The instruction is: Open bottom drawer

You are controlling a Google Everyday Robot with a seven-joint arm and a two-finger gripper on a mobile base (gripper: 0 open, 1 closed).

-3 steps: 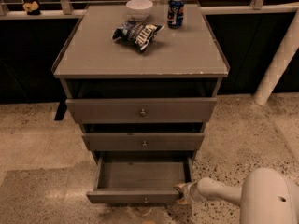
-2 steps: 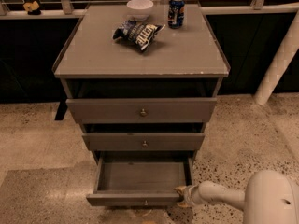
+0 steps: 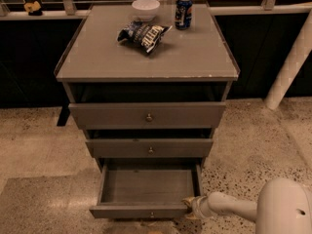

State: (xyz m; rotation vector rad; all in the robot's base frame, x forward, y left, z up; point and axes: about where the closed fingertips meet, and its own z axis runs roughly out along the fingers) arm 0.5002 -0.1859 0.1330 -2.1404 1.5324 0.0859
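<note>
The bottom drawer (image 3: 141, 211) of the grey cabinet is pulled far out, and its empty inside shows. Its small round knob (image 3: 151, 214) sits at the centre of the narrow front, near the lower edge of the camera view. My gripper (image 3: 187, 204) is at the drawer's front right corner, at the end of my white arm that comes in from the lower right. It is apart from the knob, to its right.
The middle drawer (image 3: 150, 148) and top drawer (image 3: 147, 115) stand slightly out. On the cabinet top (image 3: 97, 57) lie a chip bag (image 3: 143, 34), a white bowl (image 3: 146, 7) and a blue can (image 3: 184, 12). A white post (image 3: 291, 62) stands at the right on speckled floor.
My gripper and arm have drawn slightly right and down along the drawer's front right corner. The drawer has come a little further open.
</note>
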